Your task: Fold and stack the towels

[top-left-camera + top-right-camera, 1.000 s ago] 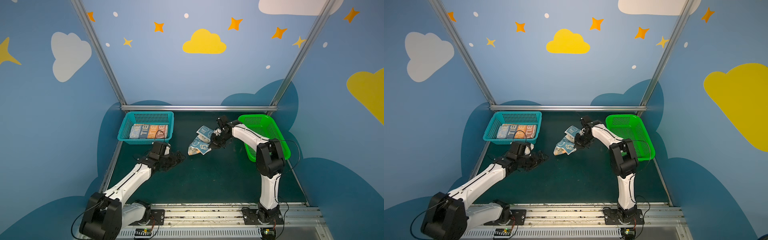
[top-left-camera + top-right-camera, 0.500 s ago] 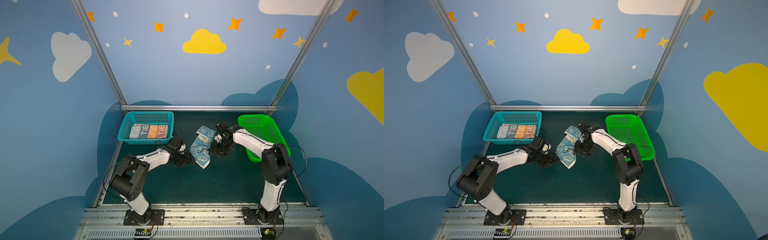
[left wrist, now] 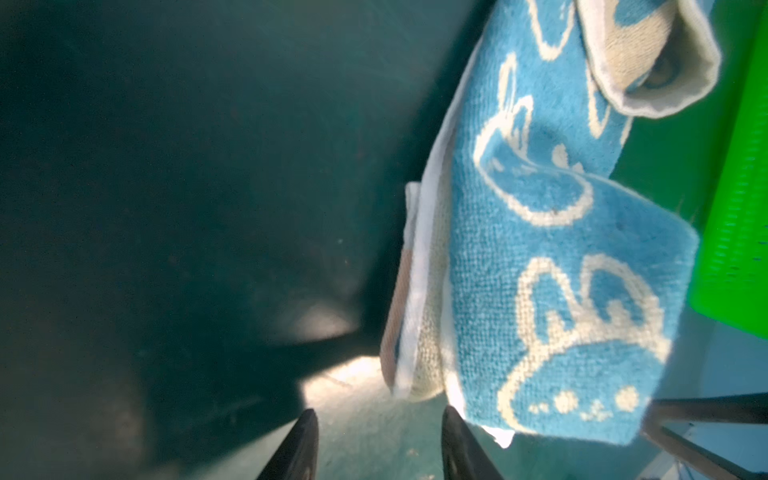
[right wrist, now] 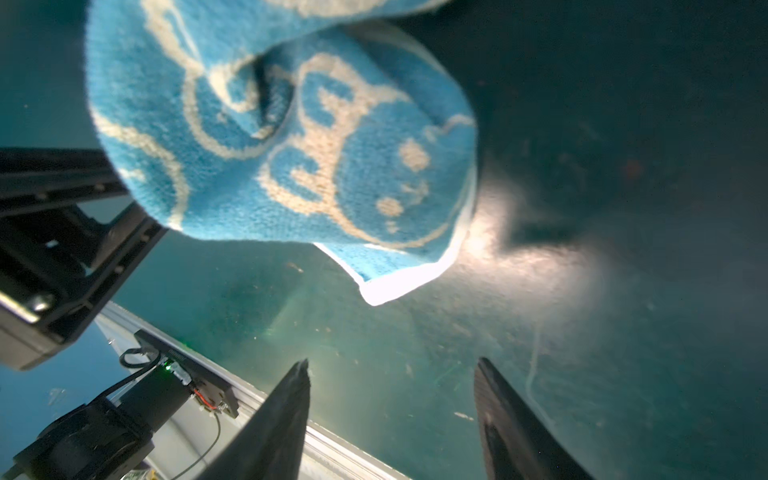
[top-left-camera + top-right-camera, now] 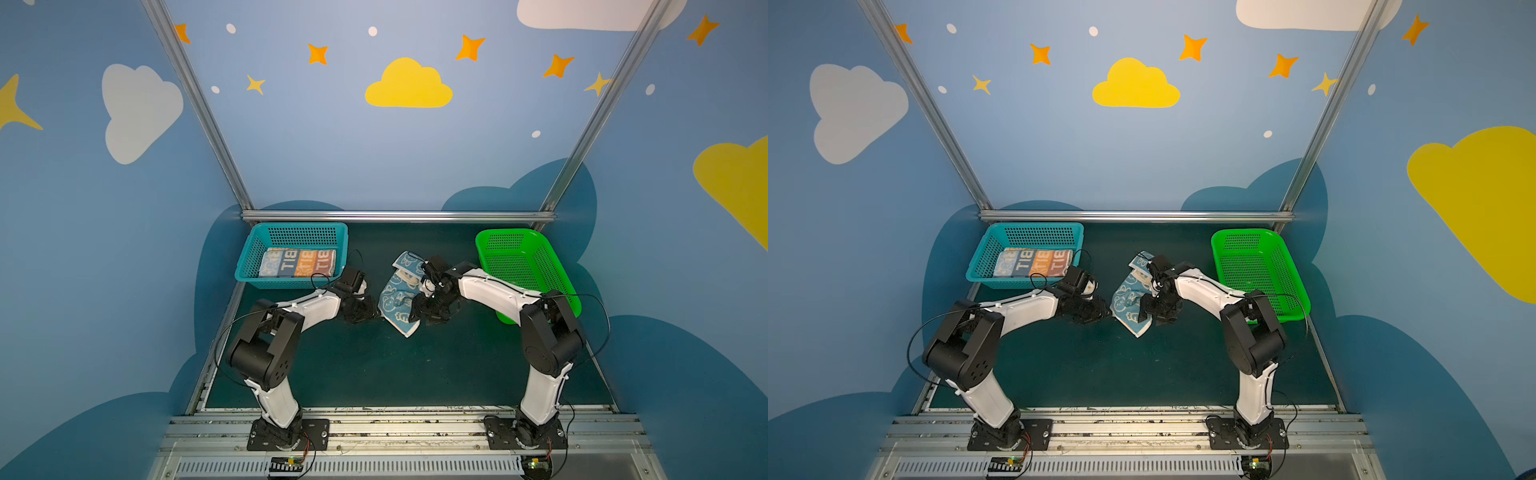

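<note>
While the teal basket (image 5: pixel 249 266) holds the folded striped towel (image 5: pixel 297 262), the blue-cream towel (image 5: pixel 397 301) lies crumpled on the mat (image 5: pixel 415 365) between the left gripper (image 3: pixel 376 419) and right gripper (image 4: pixel 390 365), both with fingers parted, grasping nothing.

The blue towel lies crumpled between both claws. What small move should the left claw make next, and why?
Probably shift the left claw sideways toward the blue-cream towel, then close. Its jaws stand apart over bare mat, and the towel's corner lies just outside one finger, so closing now would likely grip nothing.
</note>
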Motion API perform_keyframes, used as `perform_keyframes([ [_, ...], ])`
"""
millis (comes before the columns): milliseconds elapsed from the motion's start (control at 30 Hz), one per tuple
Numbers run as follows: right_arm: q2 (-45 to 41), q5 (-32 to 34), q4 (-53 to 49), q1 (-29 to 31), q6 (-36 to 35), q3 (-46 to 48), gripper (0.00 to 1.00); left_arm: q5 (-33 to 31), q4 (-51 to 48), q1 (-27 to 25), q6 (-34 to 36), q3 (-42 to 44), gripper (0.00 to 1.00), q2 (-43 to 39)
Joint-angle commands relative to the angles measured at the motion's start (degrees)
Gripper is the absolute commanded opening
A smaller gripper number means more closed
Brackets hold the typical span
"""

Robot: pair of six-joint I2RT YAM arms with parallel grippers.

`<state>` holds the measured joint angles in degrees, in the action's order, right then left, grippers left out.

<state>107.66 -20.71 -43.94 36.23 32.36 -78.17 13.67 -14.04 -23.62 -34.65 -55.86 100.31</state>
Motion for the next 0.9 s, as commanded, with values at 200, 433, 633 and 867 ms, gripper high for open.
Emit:
perform_keyframes([
  [200,0.57,-0.99,1.04,0.17,-0.14,-0.24,0.62,-2.95,4.9,-1.74,1.77,-2.23,0.4,5.32],
  [433,0.61,-1.15,1.64,0.51,-0.67,1.11,0.62,-2.39,9.74,-3.11,0.73,-2.86,0.36,7.66],
  [633,0.8,-0.74,3.91,2.18,0.74,3.0,0.6,-1.2,10.94,-3.89,0.12,-3.92,0.14,10.19],
  [867,4.15,5.67,3.46,4.68,1.31,2.7,0.57,-1.42,10.79,-3.98,0.04,-2.83,0.08,8.63],
])
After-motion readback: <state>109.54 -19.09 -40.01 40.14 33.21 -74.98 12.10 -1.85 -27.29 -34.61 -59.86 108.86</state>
